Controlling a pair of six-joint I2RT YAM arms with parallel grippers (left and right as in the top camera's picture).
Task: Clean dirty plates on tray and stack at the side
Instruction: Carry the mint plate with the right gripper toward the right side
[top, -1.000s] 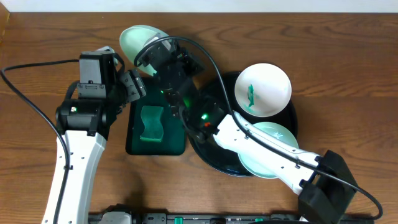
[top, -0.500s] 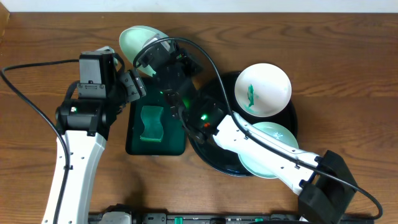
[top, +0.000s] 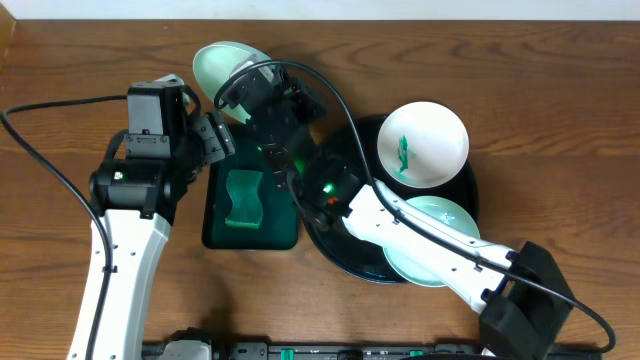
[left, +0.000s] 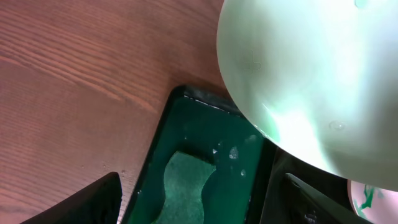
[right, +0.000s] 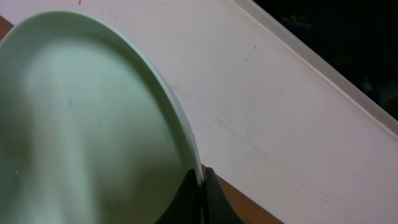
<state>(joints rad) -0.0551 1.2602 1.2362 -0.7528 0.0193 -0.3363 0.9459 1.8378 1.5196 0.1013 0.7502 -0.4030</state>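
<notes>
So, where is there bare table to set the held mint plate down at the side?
Bare wood: the table right of the black tray; the far-left corner beyond the left arm. Crowded: the middle, where the right gripper holds the mint plate beyond the dark green tray, with the open left gripper alongside.

Brown wood-grain table (top: 70, 60); plain white wall (right: 280, 118) along far edge, faintly scuffed.

One white plate (top: 435, 130); two in mint, a mint plate (top: 218, 66) and a second mint plate (top: 448, 213), so three in all; one round black tray (top: 345, 258); one dark green rectangular tray (top: 215, 232); one wavy green sponge (top: 243, 197); two arms, left arm (top: 125, 230) and right arm (top: 440, 248).
</notes>
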